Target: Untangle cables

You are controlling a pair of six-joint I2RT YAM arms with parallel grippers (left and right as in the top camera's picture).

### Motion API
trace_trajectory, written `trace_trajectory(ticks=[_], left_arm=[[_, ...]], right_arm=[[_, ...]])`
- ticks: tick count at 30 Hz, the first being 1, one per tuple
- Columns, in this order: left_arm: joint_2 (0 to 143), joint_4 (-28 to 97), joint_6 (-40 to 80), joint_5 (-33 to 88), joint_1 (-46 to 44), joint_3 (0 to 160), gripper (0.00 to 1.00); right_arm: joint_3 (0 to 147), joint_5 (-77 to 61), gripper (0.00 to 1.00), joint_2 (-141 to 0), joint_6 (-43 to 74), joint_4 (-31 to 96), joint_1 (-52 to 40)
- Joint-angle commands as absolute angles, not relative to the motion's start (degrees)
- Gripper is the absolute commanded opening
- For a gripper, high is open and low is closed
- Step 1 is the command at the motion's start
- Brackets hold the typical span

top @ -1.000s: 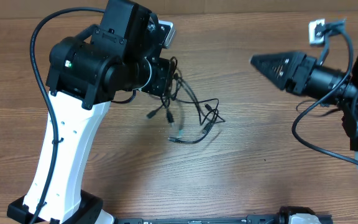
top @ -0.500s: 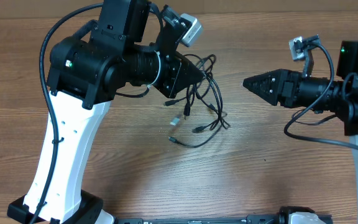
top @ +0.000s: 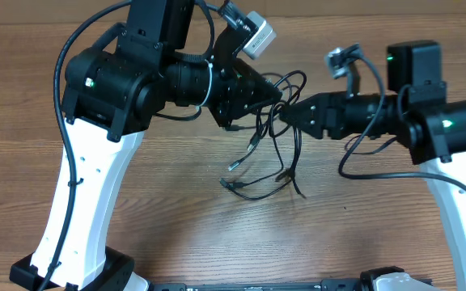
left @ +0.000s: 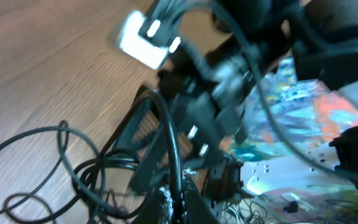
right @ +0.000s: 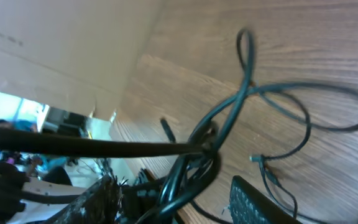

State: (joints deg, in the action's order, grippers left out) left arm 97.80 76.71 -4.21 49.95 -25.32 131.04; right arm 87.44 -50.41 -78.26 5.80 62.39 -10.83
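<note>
Black cables (top: 275, 158) are hanging in a loose tangle beneath the left claw (top: 272, 99) in the overhead view. That claw is clamping tight on their upper strands, while the lowest loop is lying on the wooden desk (top: 176, 202) below it. The right claw (top: 288, 113) is pointing straight at the left claw's tip, very close to it, with the top of the bundle just beside its nose.

Seen from the left wrist, the right arm is blurring. The cables (left: 166, 124) are rising out of the closed claw, thin loops are hanging in the air to its left, and the right arm (left: 229, 62) is looming ahead.

Seen from the right wrist, the fingers (right: 257, 199) are standing half wide apart. A knot of cables (right: 229, 118) is sitting just ahead of and between them, unpinched, with loops spreading over the desk (right: 303, 50) beyond the claw.
</note>
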Motion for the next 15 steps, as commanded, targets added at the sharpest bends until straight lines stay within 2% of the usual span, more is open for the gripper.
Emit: trace_trajectory(ticks=[1, 2, 6, 9, 15], left_arm=[[98.1, 74.3, -4.1, 55.7, -25.5, 132.1, 0.04], [98.1, 73.2, -2.9, 56.0, -25.5, 132.1, 0.04], [98.1, 72.8, -2.2, 56.0, -25.0, 132.1, 0.04], [97.8, 72.8, -1.5, 56.8, -22.9, 132.1, 0.04], [96.9, 72.7, -1.0, 67.5, -15.2, 132.2, 0.04]], right_arm=[[88.2, -45.9, 0.29, -79.6, 7.3, 61.8, -14.0], [88.2, -45.3, 0.04, -80.2, 7.5, 61.8, -15.1], [88.2, -40.0, 0.04, -81.0, 8.2, 61.8, -16.8], [88.2, -28.7, 0.04, -81.0, 12.0, 61.8, -16.1], [88.1, -15.2, 0.04, -81.0, 13.9, 62.8, -11.8]])
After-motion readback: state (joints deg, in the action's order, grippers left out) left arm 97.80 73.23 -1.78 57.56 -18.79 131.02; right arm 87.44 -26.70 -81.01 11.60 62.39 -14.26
